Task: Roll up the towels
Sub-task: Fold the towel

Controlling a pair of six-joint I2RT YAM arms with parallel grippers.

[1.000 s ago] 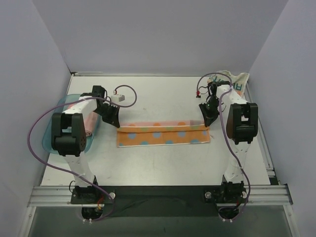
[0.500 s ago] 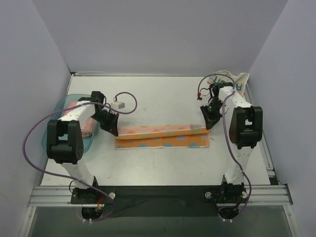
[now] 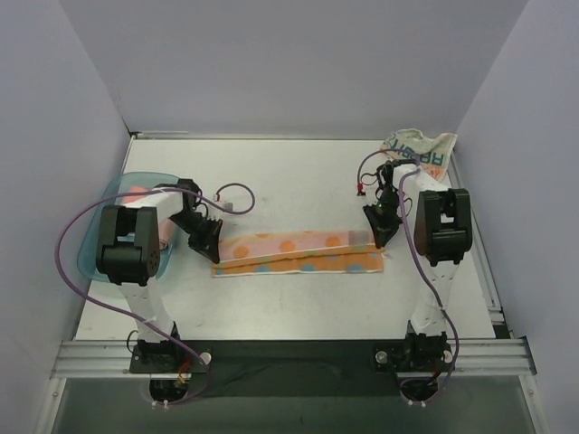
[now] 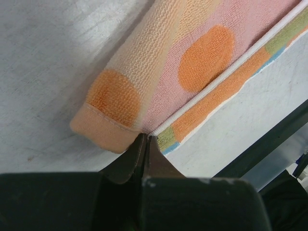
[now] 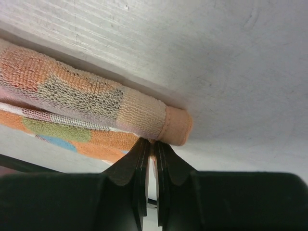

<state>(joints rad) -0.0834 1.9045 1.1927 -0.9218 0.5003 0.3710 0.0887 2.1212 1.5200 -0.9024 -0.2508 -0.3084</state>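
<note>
Striped towel (image 3: 298, 253), pastel with orange dots, is lying as a long band across the middle of the table (image 3: 298, 172), running left to right. Its far long side is doubling over onto the flat layer beneath, and an orange strip with blue dots is showing along the near edge.

The left gripper (image 3: 206, 242) is reaching down at the towel's left end, its jaws pressed together on the corner where the rounded fold meets the lower layer. In the left wrist view only a hairline gap is showing between the dark fingers. The salmon hem of the fold is sitting just beyond their tips.

The right gripper (image 3: 380, 237) is doing the same at the towel's right end. Its jaws are standing almost together, pinching the cloth just under the hemmed end of the fold. The right wrist view is showing that fold as a soft tube lifted slightly off the tabletop, with the orange and green layer lying beneath it.

A whitish towel with orange-teal lettering (image 3: 419, 149) is sitting crumpled in the far right corner, well apart from the striped one. At the left edge a teal tray (image 3: 104, 226) is holding a pink towel (image 3: 136, 193), which the left arm is partly hiding. How that towel is folded cannot be told from here.
</note>
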